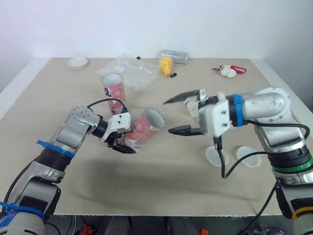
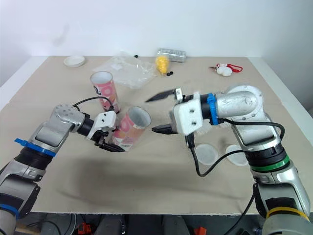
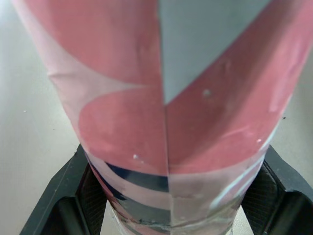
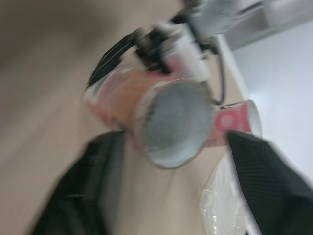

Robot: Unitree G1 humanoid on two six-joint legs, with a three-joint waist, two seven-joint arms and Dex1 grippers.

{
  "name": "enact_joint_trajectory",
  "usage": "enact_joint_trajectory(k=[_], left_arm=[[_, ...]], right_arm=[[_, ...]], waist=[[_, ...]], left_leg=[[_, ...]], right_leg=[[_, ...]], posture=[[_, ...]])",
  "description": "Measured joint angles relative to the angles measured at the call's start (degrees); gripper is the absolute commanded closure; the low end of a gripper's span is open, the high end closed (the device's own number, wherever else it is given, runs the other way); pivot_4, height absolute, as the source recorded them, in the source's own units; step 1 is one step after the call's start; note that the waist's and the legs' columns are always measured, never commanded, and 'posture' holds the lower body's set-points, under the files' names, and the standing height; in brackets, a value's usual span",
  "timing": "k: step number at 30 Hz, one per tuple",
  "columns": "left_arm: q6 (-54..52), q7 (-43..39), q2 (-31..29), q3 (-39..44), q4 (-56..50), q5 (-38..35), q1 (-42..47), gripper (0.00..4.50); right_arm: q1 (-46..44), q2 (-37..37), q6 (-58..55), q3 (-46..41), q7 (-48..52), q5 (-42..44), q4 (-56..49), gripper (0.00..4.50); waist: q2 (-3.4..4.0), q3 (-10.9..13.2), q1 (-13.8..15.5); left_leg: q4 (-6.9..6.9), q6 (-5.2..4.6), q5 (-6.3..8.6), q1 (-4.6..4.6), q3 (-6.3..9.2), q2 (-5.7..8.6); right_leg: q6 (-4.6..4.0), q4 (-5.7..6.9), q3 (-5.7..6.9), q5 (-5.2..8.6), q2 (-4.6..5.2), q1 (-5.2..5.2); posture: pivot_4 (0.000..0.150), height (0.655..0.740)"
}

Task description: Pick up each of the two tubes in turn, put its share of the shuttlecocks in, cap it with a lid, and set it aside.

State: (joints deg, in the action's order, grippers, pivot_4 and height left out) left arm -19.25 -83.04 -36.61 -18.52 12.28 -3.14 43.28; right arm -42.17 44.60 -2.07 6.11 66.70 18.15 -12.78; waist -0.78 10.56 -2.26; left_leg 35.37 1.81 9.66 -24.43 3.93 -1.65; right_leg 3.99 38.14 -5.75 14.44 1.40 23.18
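The left gripper (image 1: pixel 124 145) is clamped on the closed bottom end of a tube (image 1: pixel 144 128), one black finger (image 3: pixel 73 196) on each side of it. The tube is a round cardboard cylinder with a glossy skin of pink and pale pink curves and dark blue bands near the base. It is held tilted, and its open mouth with a plain grey inside faces the right gripper (image 1: pixel 167 116). That gripper hangs just beyond the mouth, apart from it, its two ribbed fingers spread wide and holding nothing.

Behind the left gripper a second tube (image 1: pixel 113 88) of the same pink pattern stands upright with its mouth open. Below the right gripper's arm a flat round white lid (image 1: pixel 216 155) lies on the beige cloth-covered table (image 1: pixel 161 191), with another lid (image 1: pixel 248 156) just beside it. Well beyond both grippers lie a crumpled clear plastic bag (image 1: pixel 129 68) and a yellow bundle (image 1: pixel 166 64), and a third lid (image 1: pixel 77 62) sits in the far corner on the left gripper's side
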Motion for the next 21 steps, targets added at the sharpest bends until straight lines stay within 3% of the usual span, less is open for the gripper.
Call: enact_joint_trajectory(k=[4,8,12,21], left_arm=[[0.2,0.1,0.2,-0.5,0.1,0.0,0.3,1.41],[0.6,-0.1,0.0,-0.7,0.4,0.0,0.5,1.41],[0.9,-0.3,0.3,-1.1,1.0,0.5,1.1,1.41],[1.3,-0.8,1.7,-1.5,1.7,0.8,1.8,1.41]], right_arm=[[12.7,0.0,-23.7,-12.6,-13.5,12.0,-5.8,0.57],[28.6,-1.9,-36.4,-18.3,-23.5,15.0,-10.3,0.57],[32.3,-5.7,-40.3,-19.7,-29.9,17.3,-14.4,0.57],[36.8,-8.4,-40.5,-19.4,-38.2,11.8,-12.0,0.57]], waist=[[-0.2,-0.1,0.5],[-0.18,-0.1,0.6],[0.12,0.0,0.1],[-0.17,-0.1,0.1]], left_leg=[[-0.01,0.01,0.01,-0.02,0.1,-0.01],[-0.05,-0.01,0.02,-0.02,0.06,-0.02],[0.07,-0.04,-0.01,0.01,-0.1,0.0],[0.15,-0.04,-0.05,-0.04,-0.22,0.04]], right_leg=[[-0.11,0.0,0.14,0.04,0.0,-0.03],[0.0,0.01,0.09,0.14,-0.04,0.04],[-0.07,0.01,-0.09,0.06,-0.02,0.03],[0.01,-0.07,-0.22,0.08,0.01,-0.05]], posture=[[0.15,0.74],[0.15,0.74],[0.15,0.74],[0.15,0.74]])
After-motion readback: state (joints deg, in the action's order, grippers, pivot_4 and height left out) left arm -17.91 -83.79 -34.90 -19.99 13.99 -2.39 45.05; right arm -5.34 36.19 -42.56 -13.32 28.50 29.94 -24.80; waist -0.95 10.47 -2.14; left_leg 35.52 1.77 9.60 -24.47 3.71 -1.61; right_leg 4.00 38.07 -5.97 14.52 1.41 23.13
